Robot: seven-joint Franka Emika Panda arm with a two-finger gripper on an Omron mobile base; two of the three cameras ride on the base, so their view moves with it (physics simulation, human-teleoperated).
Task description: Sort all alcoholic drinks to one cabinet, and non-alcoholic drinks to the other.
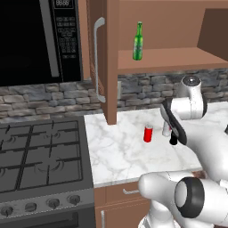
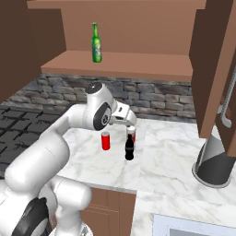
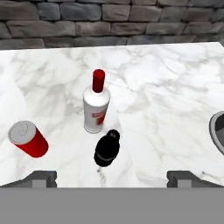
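A green glass bottle (image 1: 138, 41) (image 2: 96, 43) stands upright on the shelf of the open brown cabinet (image 1: 178, 58) (image 2: 138, 64). On the marble counter below, a white bottle with a red cap (image 3: 96, 107) (image 2: 132, 132), a small black bottle (image 3: 107, 148) (image 2: 129, 148) and a red can (image 3: 29, 139) (image 1: 148, 133) (image 2: 106, 140) stand close together. My gripper (image 3: 112, 177) hovers above and just in front of the black bottle. It is open wide and holds nothing. In the left base view the hand covers most of the white bottle.
The open cabinet door (image 1: 101, 58) with its grey handle hangs over the counter's left end. A stove (image 1: 40, 151) and a microwave (image 1: 35, 40) lie to the left. A grey round appliance (image 2: 214, 161) stands to the right under the second cabinet (image 2: 214, 69).
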